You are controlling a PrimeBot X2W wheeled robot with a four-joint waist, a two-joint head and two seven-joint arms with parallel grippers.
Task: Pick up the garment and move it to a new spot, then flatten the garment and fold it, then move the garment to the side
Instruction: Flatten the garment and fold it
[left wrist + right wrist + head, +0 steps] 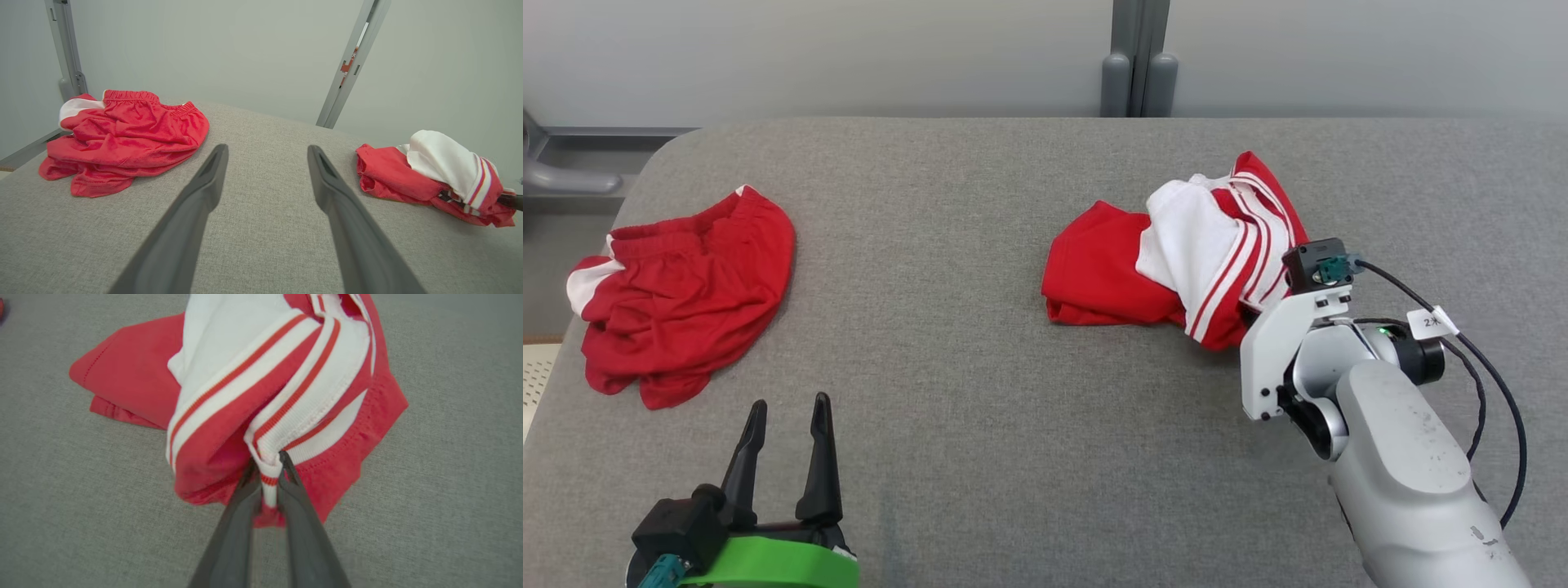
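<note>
Grey padded bench [1013, 457] carrying two things: red shorts [686, 294] lying near left edge, red-and-white garment [1192, 237] lying bunched right of middle.

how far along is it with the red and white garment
Done: nothing complete yet. In hand: the right claw is shut on a striped fold of the red and white garment, which lies bunched on the table. The left claw is open and empty. Left: lifting, moving, flattening, folding, setting aside.

One striped garment [1201, 245], one plain red garment [686, 294], two claws [791, 402] [267, 461], one table [980, 392].
</note>
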